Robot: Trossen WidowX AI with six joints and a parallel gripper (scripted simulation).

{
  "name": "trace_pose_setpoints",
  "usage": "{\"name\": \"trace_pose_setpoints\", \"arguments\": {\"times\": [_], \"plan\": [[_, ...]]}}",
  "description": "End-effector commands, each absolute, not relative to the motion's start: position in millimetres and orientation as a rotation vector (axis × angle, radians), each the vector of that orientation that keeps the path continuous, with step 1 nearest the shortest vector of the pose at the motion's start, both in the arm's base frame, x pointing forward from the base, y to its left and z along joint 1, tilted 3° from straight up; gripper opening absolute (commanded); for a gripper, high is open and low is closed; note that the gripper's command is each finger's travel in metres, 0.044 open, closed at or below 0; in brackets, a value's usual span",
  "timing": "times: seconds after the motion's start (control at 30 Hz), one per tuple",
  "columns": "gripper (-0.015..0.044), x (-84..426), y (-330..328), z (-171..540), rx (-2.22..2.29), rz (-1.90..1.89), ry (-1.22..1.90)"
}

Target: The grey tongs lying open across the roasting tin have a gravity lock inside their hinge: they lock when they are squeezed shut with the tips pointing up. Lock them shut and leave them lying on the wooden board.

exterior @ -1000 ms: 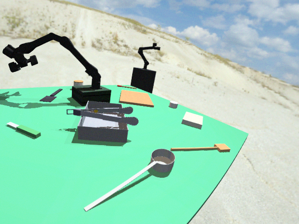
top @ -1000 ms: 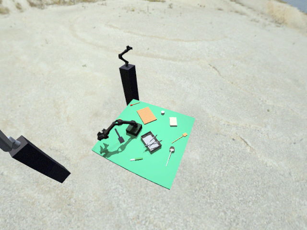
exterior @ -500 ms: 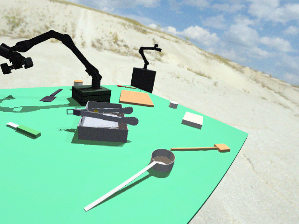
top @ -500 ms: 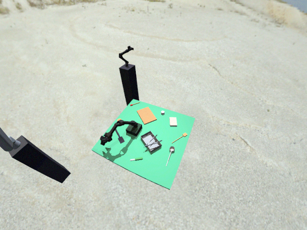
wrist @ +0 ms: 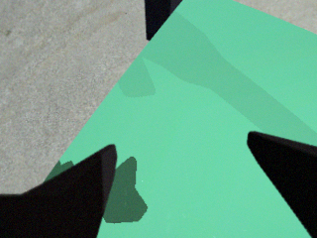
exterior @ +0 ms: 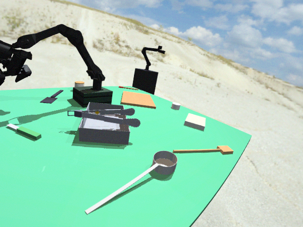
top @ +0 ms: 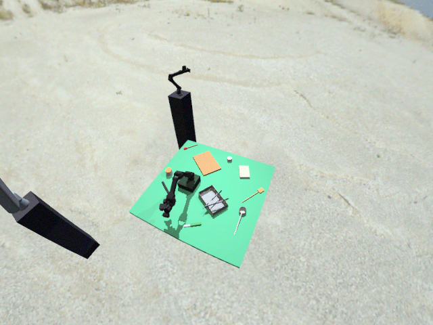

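Note:
The grey tongs (top: 218, 202) (exterior: 105, 118) lie open across the roasting tin (top: 218, 210) (exterior: 103, 135). In the exterior view their hinge end points left and their two scalloped tips point right, past the tin's rim. The wooden board (top: 207, 162) (exterior: 138, 99) lies flat behind the tin, with nothing on it. My gripper (top: 165, 211) (exterior: 9, 82) (wrist: 182, 144) is open and empty. It is raised above the table's left part, well to the side of the tongs. The wrist view shows only bare green table and ground between the fingers.
A green-handled tool (top: 195, 224) (exterior: 29, 133) lies left of the tin. A dark spatula (exterior: 49, 100) lies beside the arm's base (exterior: 93, 96). A long-handled pan (top: 242, 210) (exterior: 164, 168), a wooden tool (top: 260, 190) (exterior: 225, 149) and a white block (top: 244, 171) (exterior: 195, 121) lie to the right.

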State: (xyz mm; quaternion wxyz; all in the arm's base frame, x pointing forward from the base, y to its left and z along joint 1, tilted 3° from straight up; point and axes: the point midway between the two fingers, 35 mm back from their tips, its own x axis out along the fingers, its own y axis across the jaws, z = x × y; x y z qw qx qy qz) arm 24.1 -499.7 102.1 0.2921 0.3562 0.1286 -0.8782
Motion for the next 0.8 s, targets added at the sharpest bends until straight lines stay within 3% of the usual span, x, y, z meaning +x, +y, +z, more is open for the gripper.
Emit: {"name": "trace_pose_setpoints", "arguments": {"times": [0.0, 0.37, 0.77], "plan": [[0.0440, 93.6, -476.6, 94.8, 1.032, -2.195, 0.383], [0.0440, 258.3, -367.8, 81.7, 1.269, -1.847, 0.528], [0.0440, 358.8, -184.4, 77.9, 1.471, -1.584, 0.832]]}}
